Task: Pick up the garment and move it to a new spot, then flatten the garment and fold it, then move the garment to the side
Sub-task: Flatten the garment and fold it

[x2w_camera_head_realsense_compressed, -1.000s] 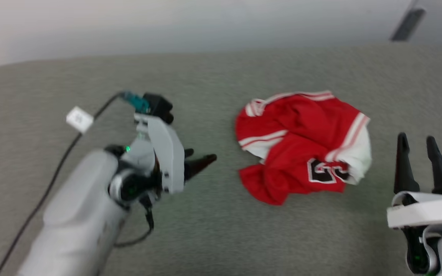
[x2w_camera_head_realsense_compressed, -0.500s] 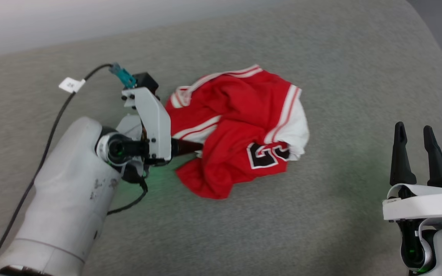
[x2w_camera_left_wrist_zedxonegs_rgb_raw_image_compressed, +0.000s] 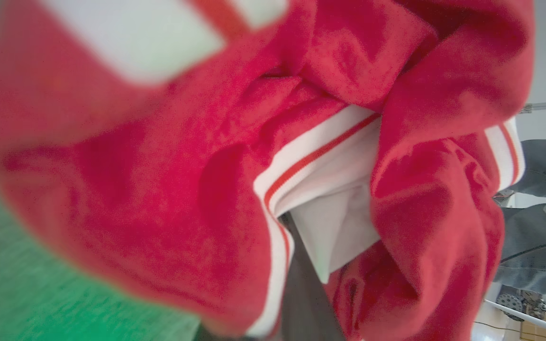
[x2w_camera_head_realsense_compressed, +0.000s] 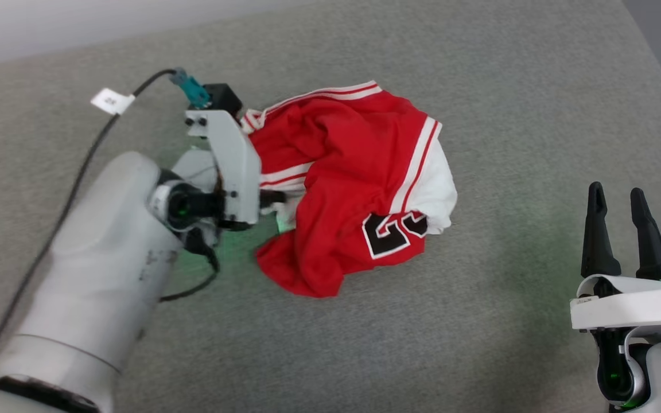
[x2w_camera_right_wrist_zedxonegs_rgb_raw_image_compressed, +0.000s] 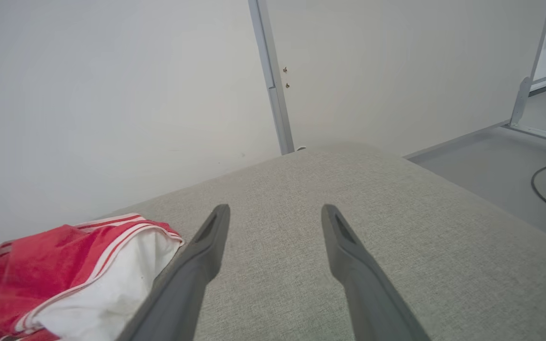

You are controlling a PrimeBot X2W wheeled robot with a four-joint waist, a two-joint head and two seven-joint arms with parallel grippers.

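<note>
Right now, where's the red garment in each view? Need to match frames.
Head view: garment crumpled at centre, left end effector shut on its left edge.
Left wrist view: garment close up, from top edge to lower right.
Right wrist view: garment in the lower left corner.
Shared landmark: grey fabric surface under it, tinted green in the left wrist view, pale in the right wrist view.

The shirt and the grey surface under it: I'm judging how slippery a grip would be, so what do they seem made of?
Shirt: seemingly soft knit fabric, matte and slightly fuzzy close up, crumpling into loose folds.
Surface: grey woven cloth, matte, fine speckled weave; probably padded, given its rounded edge.
</note>
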